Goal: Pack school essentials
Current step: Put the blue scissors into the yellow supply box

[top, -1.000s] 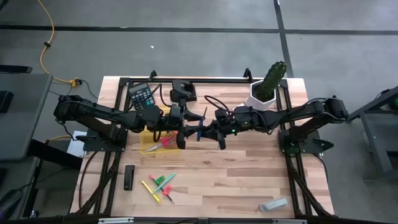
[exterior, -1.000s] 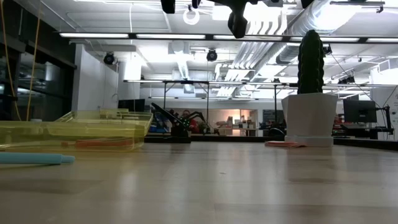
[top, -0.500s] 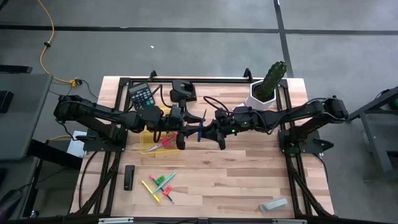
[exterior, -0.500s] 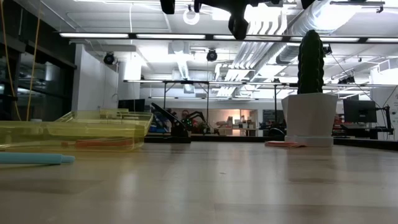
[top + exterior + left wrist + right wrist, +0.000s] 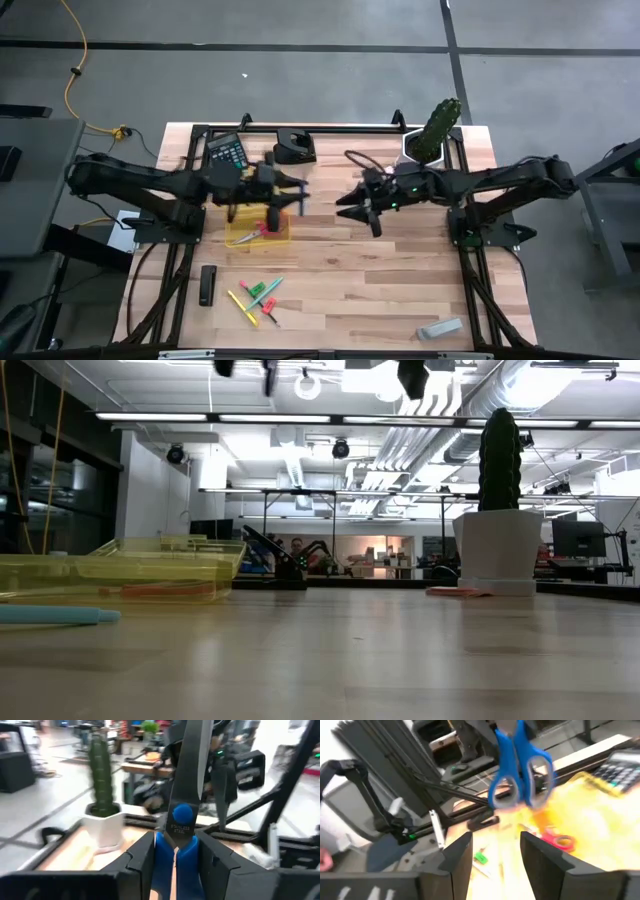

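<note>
Dark fingers [image 5: 142,860] of the left gripper [image 5: 175,862] press from both sides on the blue-handled scissors [image 5: 181,815], whose steel blades point away from the wrist; seen from above, this left gripper [image 5: 285,195] hangs over the far edge of the clear yellow plastic tray [image 5: 240,239], with the scissors [image 5: 299,196] raised above the pale wooden table [image 5: 400,290]; the right gripper [image 5: 368,213] sits well apart, near the table's middle, its fingers [image 5: 542,857] spread with only air between them; its wrist camera looks across at the blue handles [image 5: 520,770] held aloft by the other arm; inside the tray lie the red-handled scissors [image 5: 258,229], which also show in the right wrist view [image 5: 555,836]; on the near-left part of the table a loose cluster of thin green, red and yellow pens [image 5: 257,297] lies just beside a black rectangular bar [image 5: 207,285]; a dark calculator [image 5: 227,153] rests at the far left edge; a green cactus in a white pot [image 5: 430,138] stands at the far right corner; a grey flat piece [image 5: 440,328] lies near the front right edge; the level view shows the tray [image 5: 120,575] on the left and the cactus [image 5: 497,510] on the right.
</note>
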`<act>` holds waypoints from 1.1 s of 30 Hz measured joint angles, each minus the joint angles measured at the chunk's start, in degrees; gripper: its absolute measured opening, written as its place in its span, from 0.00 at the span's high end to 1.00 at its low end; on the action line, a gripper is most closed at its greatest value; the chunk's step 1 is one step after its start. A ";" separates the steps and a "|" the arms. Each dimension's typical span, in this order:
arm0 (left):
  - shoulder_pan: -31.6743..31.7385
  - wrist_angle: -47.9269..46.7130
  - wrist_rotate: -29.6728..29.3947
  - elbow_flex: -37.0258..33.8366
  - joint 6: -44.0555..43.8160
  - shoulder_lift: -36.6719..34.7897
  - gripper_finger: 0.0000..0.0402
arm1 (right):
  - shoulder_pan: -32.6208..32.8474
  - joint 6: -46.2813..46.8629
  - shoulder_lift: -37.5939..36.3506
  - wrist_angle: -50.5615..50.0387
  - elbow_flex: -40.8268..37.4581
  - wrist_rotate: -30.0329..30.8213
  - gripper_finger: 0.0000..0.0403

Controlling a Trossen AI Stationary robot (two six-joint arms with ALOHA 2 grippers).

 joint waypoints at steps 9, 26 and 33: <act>-0.41 -10.33 -6.59 -0.37 -0.63 -16.74 0.75 | -0.02 -10.38 -8.70 -1.33 -0.01 10.33 0.61; -3.52 -9.14 -11.48 -7.48 -4.09 -25.17 0.75 | -0.28 -17.01 -9.43 6.34 -0.08 11.85 0.61; -3.50 -16.61 -14.37 -7.45 -7.12 -24.45 0.74 | -0.30 -16.69 -9.43 5.74 -0.08 12.86 0.61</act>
